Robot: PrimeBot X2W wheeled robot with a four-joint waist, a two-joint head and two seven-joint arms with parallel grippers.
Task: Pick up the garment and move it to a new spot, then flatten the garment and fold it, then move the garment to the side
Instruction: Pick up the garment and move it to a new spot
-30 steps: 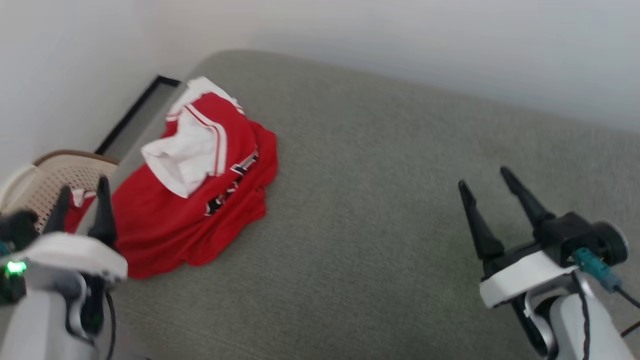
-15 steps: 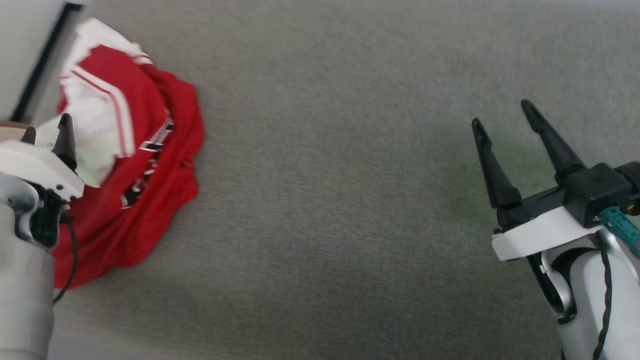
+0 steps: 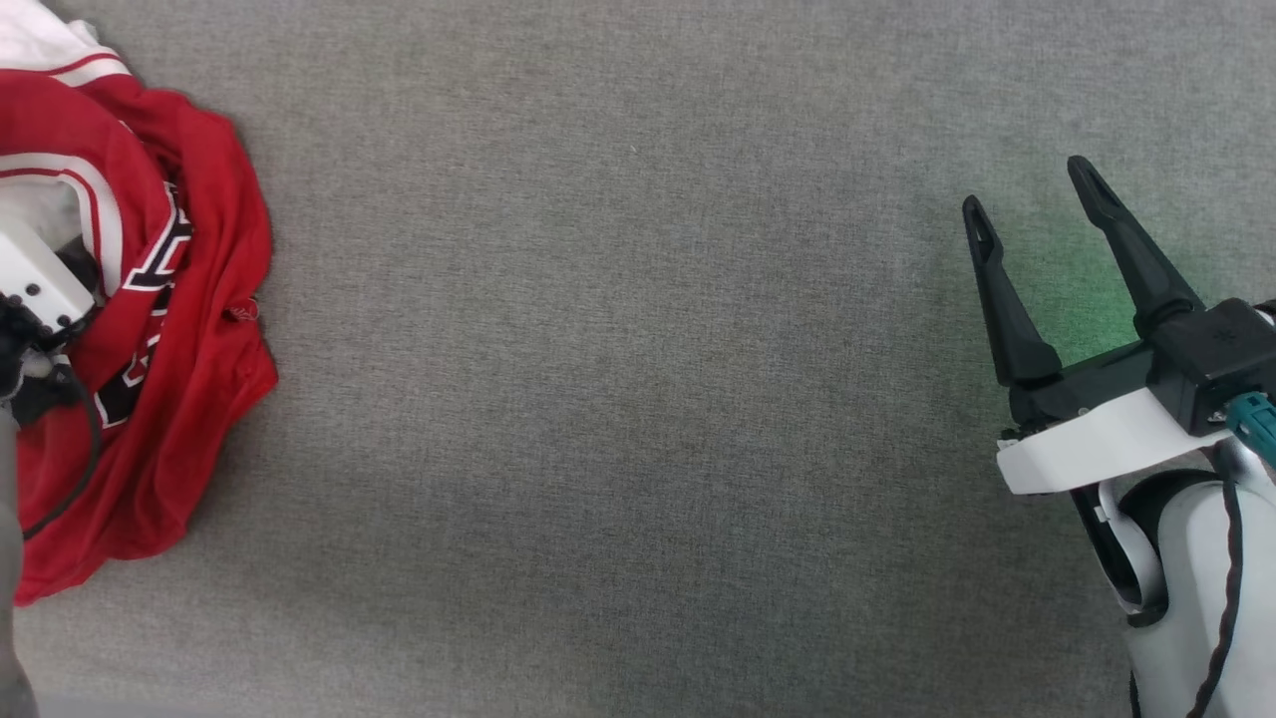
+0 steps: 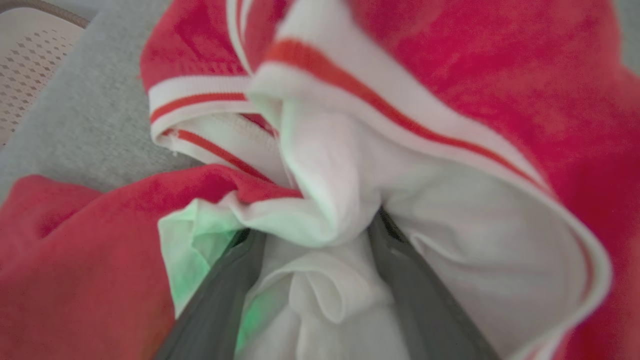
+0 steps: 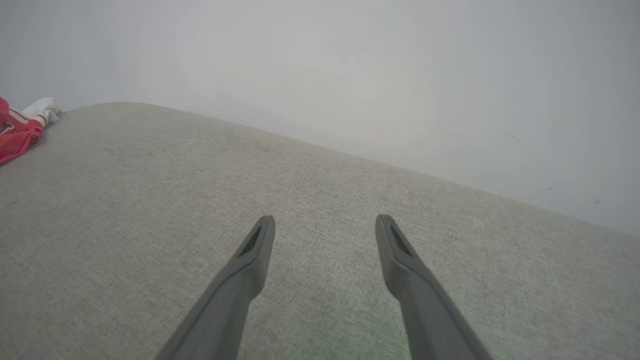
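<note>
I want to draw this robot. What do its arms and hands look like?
The right hand has two long, pointed black fingers on a black-and-white base, with a teal plug beside it. Its pale grey arm carries a black cable. The left wrist is white with a thin black cable too.

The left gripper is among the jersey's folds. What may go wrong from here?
1. The left gripper stands open around one bunched white fold of the garment; closing may catch only that layer, so the rest could hang twisted or slip.
2. The right gripper hovers open far across the grey surface, so it probably cannot support the lift.
</note>
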